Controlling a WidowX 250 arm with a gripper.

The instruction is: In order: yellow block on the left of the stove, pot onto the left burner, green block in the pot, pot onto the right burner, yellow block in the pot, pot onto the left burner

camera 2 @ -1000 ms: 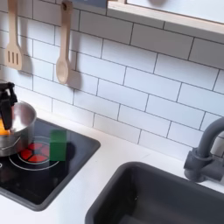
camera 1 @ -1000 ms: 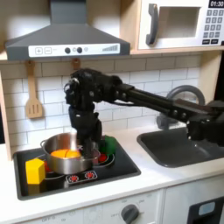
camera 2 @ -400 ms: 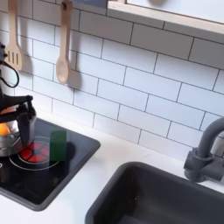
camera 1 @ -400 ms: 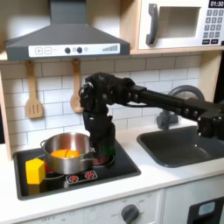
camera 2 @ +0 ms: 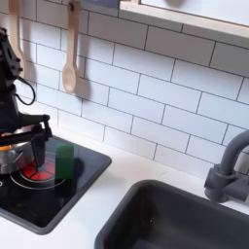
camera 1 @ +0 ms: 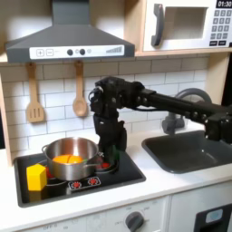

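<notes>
The steel pot (camera 1: 71,158) stands on the black stove (camera 1: 129,172) toward the first exterior view's left, with an orange piece inside. It covers the burner there. The yellow block (camera 1: 36,176) sits on the stove's left edge beside the pot. My gripper (camera 1: 111,149) hangs low over the burner with the bright red middle (camera 2: 37,172), just off the pot's rim (camera 2: 8,154). In the second exterior view my gripper (camera 2: 21,148) is open and empty. The green block (camera 2: 64,160) stands upright on the stove just past its nearer finger, apart from it.
Two wooden utensils (camera 1: 35,95) hang on the tiled wall behind the stove. A dark sink (camera 1: 190,149) with a grey faucet (camera 2: 226,173) lies at the first exterior view's right. White counter (camera 2: 107,190) separates stove and sink.
My gripper left the pot's rim and moved toward the first exterior view's right, ending over the red burner beside the green block. The pot, yellow block and green block stayed put.
</notes>
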